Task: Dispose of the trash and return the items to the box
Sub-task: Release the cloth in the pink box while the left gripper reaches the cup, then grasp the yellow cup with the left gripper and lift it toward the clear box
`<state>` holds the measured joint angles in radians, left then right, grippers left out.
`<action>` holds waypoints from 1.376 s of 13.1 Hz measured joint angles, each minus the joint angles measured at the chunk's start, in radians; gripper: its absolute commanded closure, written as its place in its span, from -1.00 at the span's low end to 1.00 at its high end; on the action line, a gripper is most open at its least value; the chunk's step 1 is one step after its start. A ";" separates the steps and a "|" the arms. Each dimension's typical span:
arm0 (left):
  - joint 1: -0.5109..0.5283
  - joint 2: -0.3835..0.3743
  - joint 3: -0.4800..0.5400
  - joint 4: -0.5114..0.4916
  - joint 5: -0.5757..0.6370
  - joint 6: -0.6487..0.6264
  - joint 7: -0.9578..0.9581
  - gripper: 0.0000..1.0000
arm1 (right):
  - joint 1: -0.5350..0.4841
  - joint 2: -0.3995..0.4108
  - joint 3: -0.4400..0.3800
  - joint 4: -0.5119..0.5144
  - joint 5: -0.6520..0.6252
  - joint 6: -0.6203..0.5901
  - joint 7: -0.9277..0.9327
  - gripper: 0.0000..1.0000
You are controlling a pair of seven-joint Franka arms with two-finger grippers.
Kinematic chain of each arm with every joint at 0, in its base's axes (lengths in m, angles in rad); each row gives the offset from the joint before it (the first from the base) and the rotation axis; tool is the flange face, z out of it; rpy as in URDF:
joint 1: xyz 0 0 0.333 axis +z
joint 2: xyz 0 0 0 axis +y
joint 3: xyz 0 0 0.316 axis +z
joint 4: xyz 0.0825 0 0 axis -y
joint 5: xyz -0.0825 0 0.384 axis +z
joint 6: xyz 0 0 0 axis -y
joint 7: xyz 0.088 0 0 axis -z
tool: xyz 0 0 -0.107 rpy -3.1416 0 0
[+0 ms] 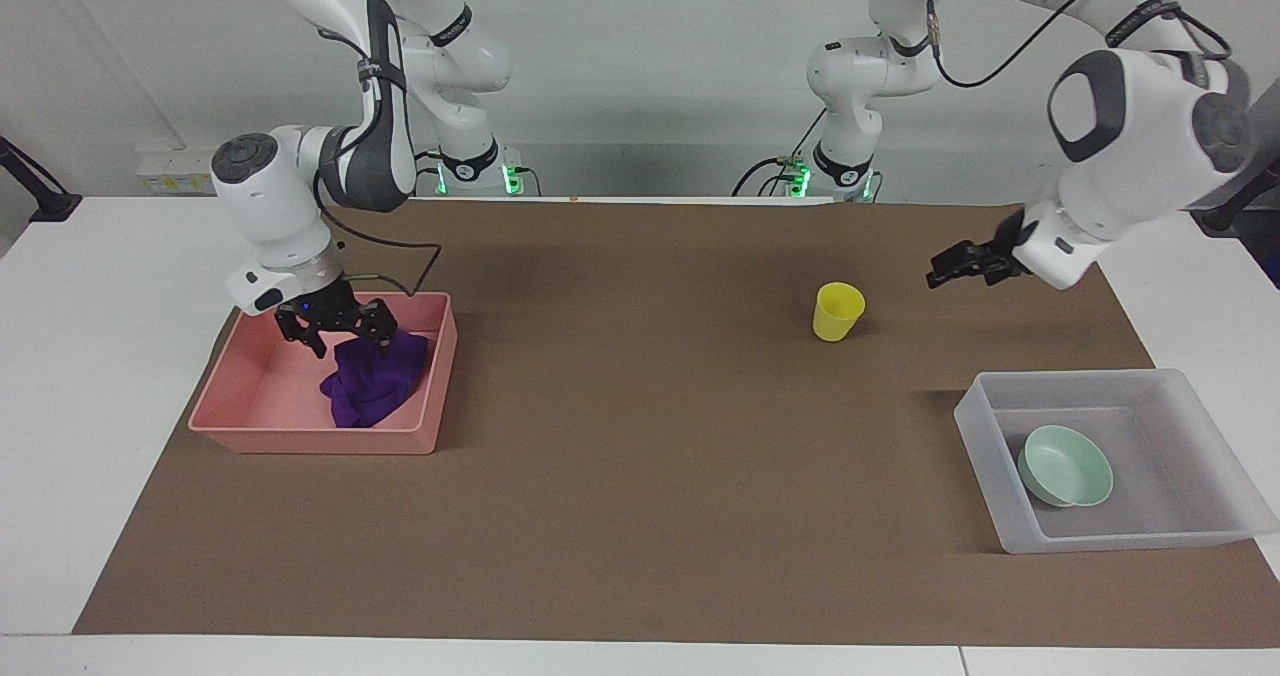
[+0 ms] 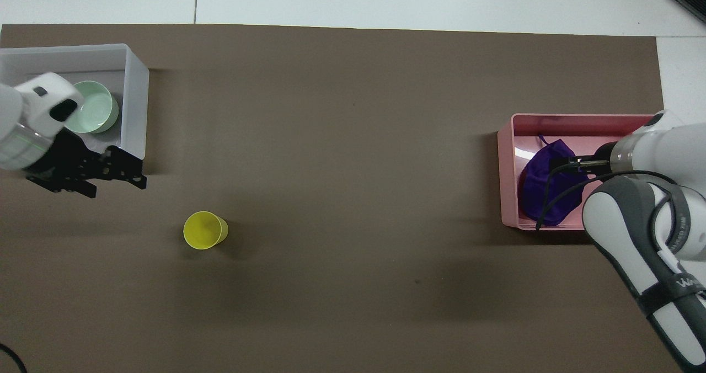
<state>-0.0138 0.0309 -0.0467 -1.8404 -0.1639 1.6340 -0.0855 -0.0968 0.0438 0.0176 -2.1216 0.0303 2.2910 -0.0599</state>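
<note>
The purple cloth (image 1: 375, 381) lies crumpled in the pink tray (image 1: 300, 441), at the end toward the table's middle. My right gripper (image 1: 340, 334) hangs open just above it, holding nothing. The cloth (image 2: 543, 185) and right gripper (image 2: 562, 165) also show in the overhead view. The mint-green bowl (image 1: 1065, 466) sits in the frosted tray (image 1: 975, 411). The yellow cup (image 1: 837, 311) stands upright on the mat. My left gripper (image 1: 945, 271) is open and empty, raised over the mat between the cup (image 2: 204, 229) and the frosted tray (image 2: 135, 102).
A brown mat (image 1: 640, 476) covers most of the white table. The pink tray (image 2: 507, 180) is at the right arm's end, the frosted tray at the left arm's end. My left wrist partly covers the bowl (image 2: 99, 108) in the overhead view.
</note>
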 measured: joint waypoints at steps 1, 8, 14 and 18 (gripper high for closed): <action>-0.027 -0.060 -0.001 -0.133 0.000 0.110 -0.001 -1.00 | 0.032 -0.018 0.001 0.006 0.000 -0.024 0.062 -1.00; -0.115 -0.158 0.002 -0.570 -0.025 0.495 -0.001 1.00 | 0.148 -0.147 0.011 0.170 0.000 -0.331 0.277 -1.00; -0.114 -0.081 0.011 -0.496 -0.058 0.477 -0.052 1.00 | 0.110 -0.154 -0.017 0.470 0.001 -0.650 0.277 -1.00; -0.043 -0.052 0.032 -0.233 -0.058 0.218 -0.094 1.00 | 0.064 -0.152 -0.054 0.568 0.003 -0.784 0.219 -1.00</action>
<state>-0.0570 -0.0213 -0.0151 -2.0734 -0.2221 1.8521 -0.1795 -0.0330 -0.1085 -0.0367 -1.5532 0.0330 1.5075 0.1590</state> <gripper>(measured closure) 0.960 0.000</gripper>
